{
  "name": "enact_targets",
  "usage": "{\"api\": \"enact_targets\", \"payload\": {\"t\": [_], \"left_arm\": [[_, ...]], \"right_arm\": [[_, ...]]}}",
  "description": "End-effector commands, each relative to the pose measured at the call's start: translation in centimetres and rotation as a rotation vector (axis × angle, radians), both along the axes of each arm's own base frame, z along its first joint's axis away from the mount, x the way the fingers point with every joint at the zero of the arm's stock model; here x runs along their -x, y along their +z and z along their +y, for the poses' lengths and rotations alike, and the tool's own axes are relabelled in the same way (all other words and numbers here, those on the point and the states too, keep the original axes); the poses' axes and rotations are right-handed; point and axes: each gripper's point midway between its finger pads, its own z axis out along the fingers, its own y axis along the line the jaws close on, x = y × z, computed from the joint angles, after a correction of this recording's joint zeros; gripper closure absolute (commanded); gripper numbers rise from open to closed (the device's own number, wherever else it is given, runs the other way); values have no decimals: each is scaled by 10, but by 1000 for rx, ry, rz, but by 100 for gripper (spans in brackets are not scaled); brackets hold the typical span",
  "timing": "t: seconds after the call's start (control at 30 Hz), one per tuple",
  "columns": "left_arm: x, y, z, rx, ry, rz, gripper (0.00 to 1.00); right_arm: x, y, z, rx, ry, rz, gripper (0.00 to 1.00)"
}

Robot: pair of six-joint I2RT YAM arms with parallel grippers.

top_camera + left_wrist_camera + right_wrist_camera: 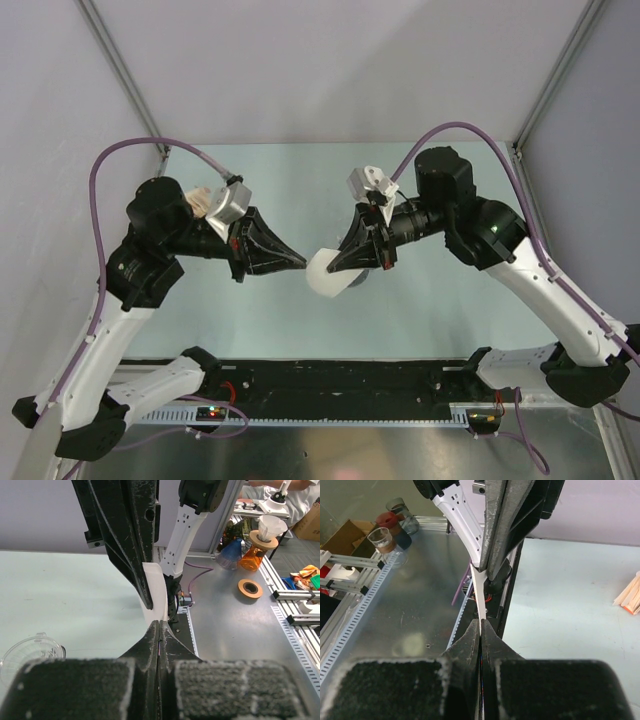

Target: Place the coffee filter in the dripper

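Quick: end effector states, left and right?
Left end effector: closed, pinching the edge of the coffee filter.
Right end effector: closed, holding the coffee filter.

top camera hangs high behind the near edge, looking down over the table (300, 190); left wrist camera peers close along the left gripper (159, 629), right wrist camera along the right gripper (480, 627), each facing the other; all three share the coffee filter (330, 278)

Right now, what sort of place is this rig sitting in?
Probably a robotics lab cell: white panels on metal posts wall the pale table, and the metal bench beside it carries slotted rails and an orange jug.
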Motion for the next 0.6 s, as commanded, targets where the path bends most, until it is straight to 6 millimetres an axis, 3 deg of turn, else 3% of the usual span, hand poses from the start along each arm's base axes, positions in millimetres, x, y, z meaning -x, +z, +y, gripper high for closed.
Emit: {"api": "enact_targets", "payload": {"t": [0.0, 0.4, 0.57], "left_arm": [[7, 4, -1, 18, -44, -43, 100], [-8, -2, -4, 6, 36, -30, 99], [-15, -5, -6, -1, 76, -14, 80]], "right_arm": [[1, 16, 3, -42, 11, -37, 100], [-8, 17, 6, -43, -18, -11, 100], [-12, 16, 9, -39, -36, 5, 100]]}}
